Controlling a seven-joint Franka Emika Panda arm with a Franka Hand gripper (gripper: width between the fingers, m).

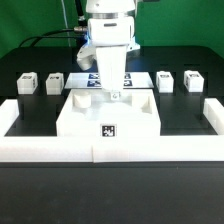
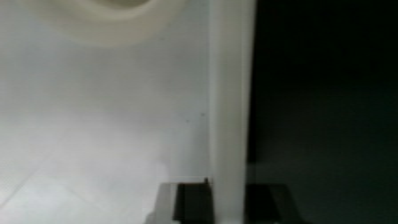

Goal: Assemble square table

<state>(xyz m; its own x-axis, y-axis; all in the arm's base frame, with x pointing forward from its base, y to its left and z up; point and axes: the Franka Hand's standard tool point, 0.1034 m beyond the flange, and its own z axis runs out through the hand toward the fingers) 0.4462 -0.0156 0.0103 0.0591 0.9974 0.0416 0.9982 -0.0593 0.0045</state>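
Exterior view, your reference frame.

- The tabletop slab [image 1: 85, 112] sits in the centre of the frame on the black table [image 1: 110, 195]. You see its recessed face up and its tag [image 1: 108, 130] on the edge nearest the bottom of the frame. That edge stands a little back from the front run of the border wall [image 1: 50, 150].
- The wall's two side arms rise at the left and right edges of the frame, well apart from the slab.
- The arm comes down from top centre. The gripper [image 1: 113, 92] meets the slab at the middle of its far rim, just above frame centre.
- There are four loose legs in a row across the upper half. The far-left leg [image 1: 27, 82] and inner-left leg [image 1: 54, 81] are on the left, and the inner-right leg [image 1: 165, 80] and far-right leg [image 1: 192, 79] are on the right. All four stand on the table, apart from the slab and from each other.
- The marker board [image 1: 88, 81] lies flat behind the gripper and is partly hidden by it.

Wrist view, blurred.

- You get the slab's white face beside dark table, with the raised rim running as a pale strip between them.
- That strip passes between the two dark fingers [image 2: 189, 206] with no gap showing on either side.
- Jaws: pinching the slab's far rim, as far as the blur lets you judge.
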